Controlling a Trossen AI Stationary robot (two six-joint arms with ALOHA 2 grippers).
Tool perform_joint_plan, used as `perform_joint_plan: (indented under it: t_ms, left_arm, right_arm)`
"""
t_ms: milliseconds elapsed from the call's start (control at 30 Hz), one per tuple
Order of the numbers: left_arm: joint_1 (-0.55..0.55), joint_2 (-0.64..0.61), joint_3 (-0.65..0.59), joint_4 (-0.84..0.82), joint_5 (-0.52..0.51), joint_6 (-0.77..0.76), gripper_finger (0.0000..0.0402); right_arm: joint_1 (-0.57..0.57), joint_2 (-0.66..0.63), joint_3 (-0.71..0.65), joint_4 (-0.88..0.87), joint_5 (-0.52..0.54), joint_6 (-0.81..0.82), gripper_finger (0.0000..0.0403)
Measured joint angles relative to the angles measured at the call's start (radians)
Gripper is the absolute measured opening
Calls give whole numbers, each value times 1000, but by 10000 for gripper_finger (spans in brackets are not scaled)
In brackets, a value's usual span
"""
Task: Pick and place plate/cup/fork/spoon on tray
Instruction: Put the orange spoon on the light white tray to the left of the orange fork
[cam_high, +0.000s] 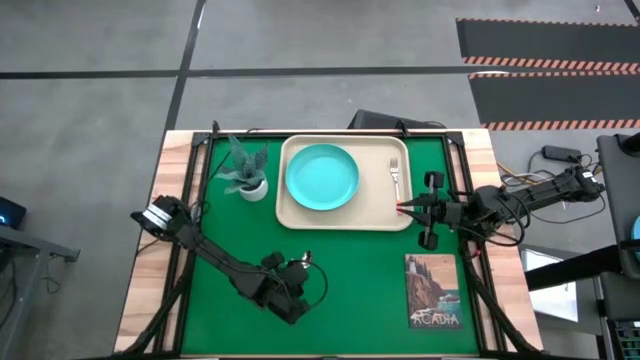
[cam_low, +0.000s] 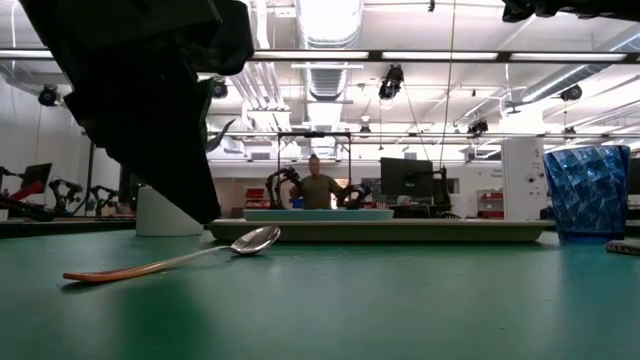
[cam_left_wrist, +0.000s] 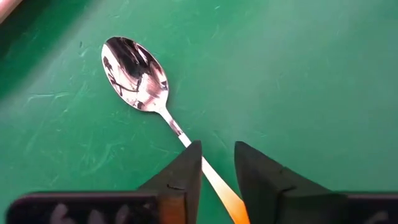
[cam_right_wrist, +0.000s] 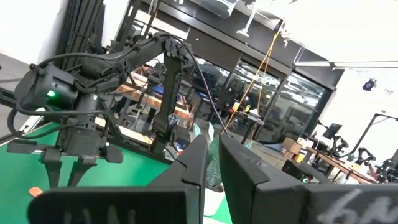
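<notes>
The beige tray (cam_high: 345, 215) lies at the table's far middle. The turquoise plate (cam_high: 322, 177) lies on its left half, and the fork (cam_high: 395, 172) on its right half, tines toward the far edge. My right gripper (cam_high: 405, 208) is high above the table, clear of the fork. The spoon (cam_left_wrist: 134, 71) lies flat on the green mat. My left gripper (cam_left_wrist: 217, 177) is open above it, one finger on each side of the orange handle (cam_left_wrist: 217, 186). The blue cup (cam_low: 587, 190) stands upright on the mat and is hidden in the high view. My right gripper does not have the fork between its two nearly shut fingers. It comes in level from the table's right side. The whole fork lies on the tray. The wrist view does not show the fork.
A green plant in a white pot (cam_high: 247, 172) stands left of the tray. A picture book (cam_high: 433, 292) lies on the mat at the near right. Open green mat lies between the tray and the near edge. A person shows far off in the room (cam_low: 318, 188).
</notes>
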Motion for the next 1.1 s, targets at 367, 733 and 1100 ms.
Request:
perform_joint_plan:
  t_ms: [367, 733, 1100]
  left_arm:
    - [2, 60, -2, 28, -116, 0, 132]
    - [5, 122, -2, 34, -188, -30, 132]
    - [3, 124, -26, 74, -206, -79, 81]
  right_arm:
    - [0, 0, 1, 0, 0, -2, 33]
    - [0, 0, 1, 6, -3, 5, 33]
    - [1, 0, 1, 21, -5, 29, 33]
